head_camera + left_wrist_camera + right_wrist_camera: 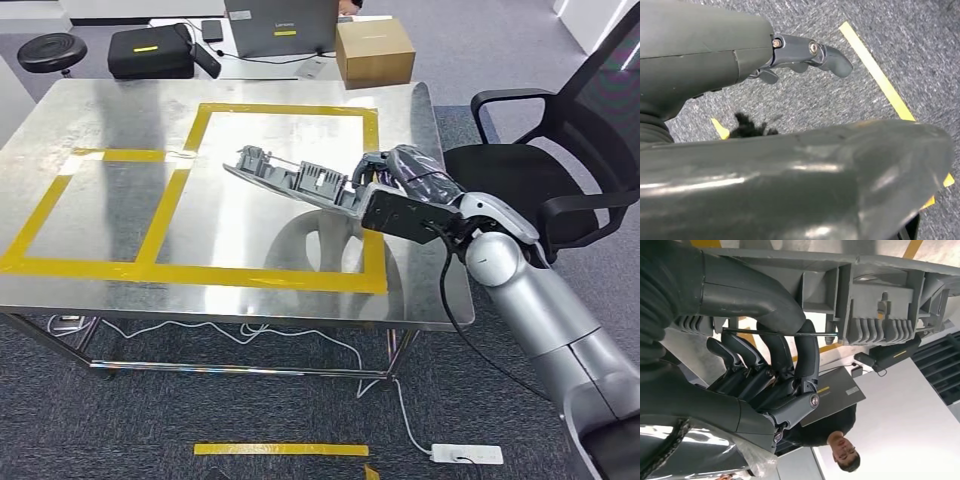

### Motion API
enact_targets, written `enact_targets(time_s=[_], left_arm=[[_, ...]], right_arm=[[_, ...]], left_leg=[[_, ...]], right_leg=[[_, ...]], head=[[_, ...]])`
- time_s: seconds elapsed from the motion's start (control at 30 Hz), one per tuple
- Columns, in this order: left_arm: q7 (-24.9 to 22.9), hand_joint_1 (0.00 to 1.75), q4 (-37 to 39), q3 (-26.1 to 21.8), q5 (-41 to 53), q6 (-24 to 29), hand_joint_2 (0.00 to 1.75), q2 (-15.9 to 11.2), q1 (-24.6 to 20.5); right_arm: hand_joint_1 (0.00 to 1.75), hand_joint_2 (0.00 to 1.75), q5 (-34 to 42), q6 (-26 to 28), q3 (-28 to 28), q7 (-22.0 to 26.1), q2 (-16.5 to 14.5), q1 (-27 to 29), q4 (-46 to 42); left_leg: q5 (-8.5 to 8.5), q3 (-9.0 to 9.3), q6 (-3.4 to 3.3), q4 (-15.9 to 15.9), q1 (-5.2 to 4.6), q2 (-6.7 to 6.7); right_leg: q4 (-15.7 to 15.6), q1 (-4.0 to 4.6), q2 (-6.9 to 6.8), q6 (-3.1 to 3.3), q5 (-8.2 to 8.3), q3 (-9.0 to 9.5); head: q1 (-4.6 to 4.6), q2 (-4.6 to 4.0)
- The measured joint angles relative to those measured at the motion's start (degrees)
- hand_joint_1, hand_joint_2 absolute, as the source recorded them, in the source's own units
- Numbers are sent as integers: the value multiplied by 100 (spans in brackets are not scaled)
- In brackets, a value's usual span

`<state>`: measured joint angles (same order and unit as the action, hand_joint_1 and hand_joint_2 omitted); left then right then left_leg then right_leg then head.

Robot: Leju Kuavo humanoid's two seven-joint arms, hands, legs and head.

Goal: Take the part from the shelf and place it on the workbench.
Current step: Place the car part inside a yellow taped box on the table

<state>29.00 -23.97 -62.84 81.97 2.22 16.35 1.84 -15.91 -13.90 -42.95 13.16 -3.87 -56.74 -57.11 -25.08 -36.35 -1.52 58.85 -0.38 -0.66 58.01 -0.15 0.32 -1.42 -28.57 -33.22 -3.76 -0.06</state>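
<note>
A long grey plastic part (294, 180) is held at one end by the right hand (400, 195), above the steel workbench (113, 210), over the larger yellow-taped rectangle (198, 128). Whether the part's far end touches the bench cannot be told; a shadow is seen beneath it. Nothing lies on the bench under the part. Beyond the far edge are seen a cardboard box (375, 52), a grey laptop (281, 27), a black case (151, 50) and a round stool (51, 50). A black office chair (558, 150) stands just beside the right arm, at the bench's right side. On the carpet below: a white power strip (466, 454) w/ cable, and a yellow tape strip (281, 449).

Right wrist view: fingers (806, 355) are wrapped round the part's edge, thumb (753, 295) pressed on the opposite face; ribs and clips of the part are shown close up, and a person is seen behind the laptop. Left wrist view: left hand (753, 125) is seen over carpet w/ floor tape, one finger (817, 52) extended, nothing seen held; the rest of its fingers cannot be told.
</note>
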Motion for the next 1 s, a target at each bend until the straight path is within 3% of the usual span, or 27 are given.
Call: enact_targets(time_s=[0.33, 0.57, 1.0], left_arm=[[113, 0, -318, -86, 31, -138, 0, 98, 16], [167, 0, -554, -223, -136, -461, 0, 218, 17], [-270, 0, -1072, -266, -507, -671, 0, 274, 219]], right_arm=[[175, 175, 99, -42, -25, -68, -48, -112, -68], [175, 175, 149, -92, -180, 104, -325, -48, -2], [175, 175, 398, -445, -536, 122, -815, -46, 2]], left_leg=[[0, 0, -1, 2, -17, -3], [-1, 0, -1, 2, -18, -2], [-5, 0, 6, 1, -13, -3]], right_leg=[[-6, -13, -7, -1, 1, 10], [-6, -14, -6, -1, 1, 9], [-6, -12, -8, 7, -6, 9]], head=[[2, 0], [1, -1], [1, -1]])
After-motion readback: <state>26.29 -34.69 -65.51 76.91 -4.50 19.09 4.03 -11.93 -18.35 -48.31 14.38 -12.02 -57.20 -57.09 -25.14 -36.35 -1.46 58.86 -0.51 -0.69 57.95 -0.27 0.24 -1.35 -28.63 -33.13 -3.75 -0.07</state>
